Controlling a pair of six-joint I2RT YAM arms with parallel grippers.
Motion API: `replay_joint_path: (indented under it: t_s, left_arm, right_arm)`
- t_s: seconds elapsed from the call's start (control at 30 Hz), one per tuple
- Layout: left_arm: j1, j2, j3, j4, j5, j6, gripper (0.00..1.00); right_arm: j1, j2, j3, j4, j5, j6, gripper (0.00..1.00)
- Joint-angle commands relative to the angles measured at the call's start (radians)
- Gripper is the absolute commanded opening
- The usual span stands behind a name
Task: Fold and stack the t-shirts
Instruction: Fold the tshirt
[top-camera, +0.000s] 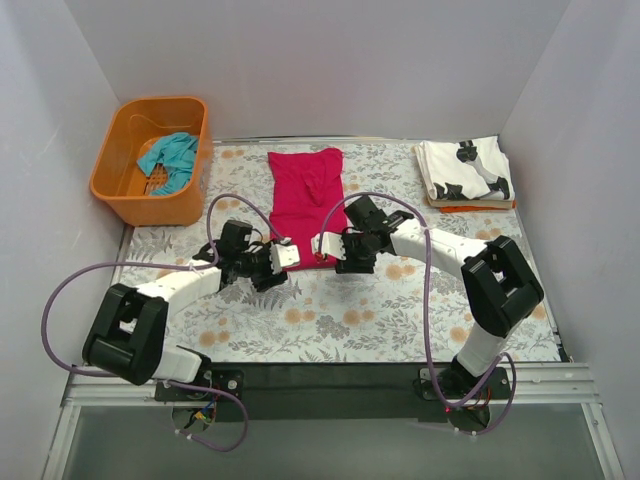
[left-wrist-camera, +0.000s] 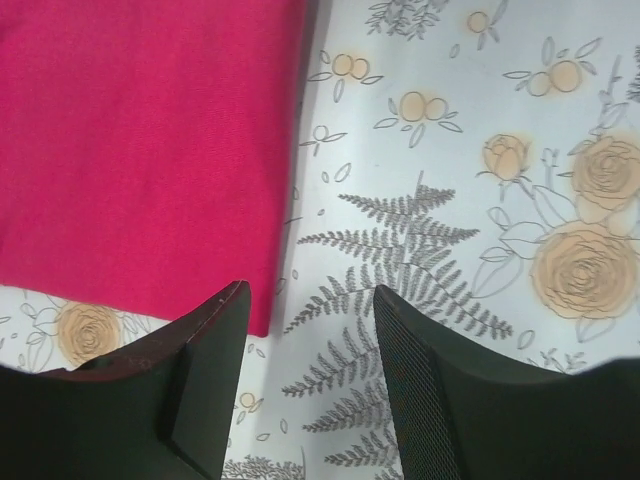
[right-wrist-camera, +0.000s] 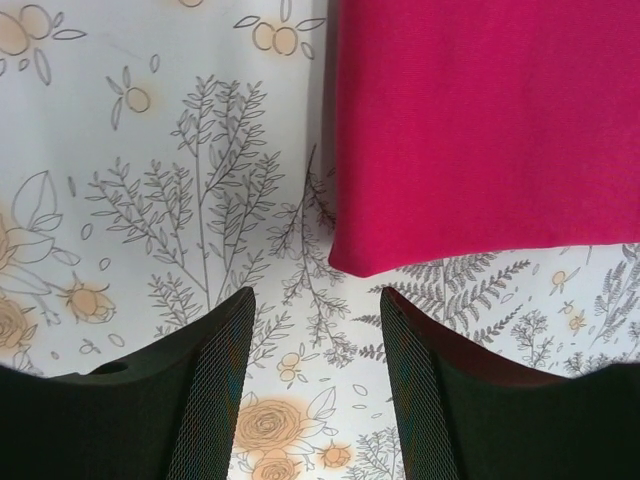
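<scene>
I see the magenta-red t-shirt (top-camera: 307, 195) lying flat as a long strip on the floral counter (top-camera: 400, 310). My left jaws and my right jaws both stand apart, empty, at its near hem corners. The folded white t-shirt (top-camera: 465, 172), its black marks too small to read, sits far right. The teal t-shirt (top-camera: 170, 155) lies crumpled in the orange basket (top-camera: 120, 190), far left.
</scene>
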Motion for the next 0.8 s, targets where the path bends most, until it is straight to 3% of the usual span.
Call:
replay_joint_path:
  t_s: [0.0, 0.6, 0.63, 0.73, 0.77]
  left_arm:
    - [-0.004, 0.023, 0.011, 0.074, -0.036, 0.032, 0.5]
    - [-0.005, 0.147, -0.017, 0.165, -0.131, 0.069, 0.48]
    - [-0.005, 0.149, -0.02, 0.165, -0.134, 0.073, 0.48]
    - [-0.005, 0.15, -0.032, 0.165, -0.131, 0.098, 0.44]
    - [-0.005, 0.152, -0.038, 0.165, -0.124, 0.103, 0.42]
  right_arm:
    - [0.003, -0.001, -0.011, 0.081, 0.014, -0.006, 0.51]
    - [0.043, 0.062, -0.056, 0.165, 0.037, -0.038, 0.45]
    - [0.045, 0.063, -0.062, 0.177, 0.043, -0.04, 0.42]
    - [0.045, 0.079, -0.083, 0.2, 0.071, -0.041, 0.21]
    - [0.045, 0.079, -0.096, 0.208, 0.082, -0.038, 0.08]
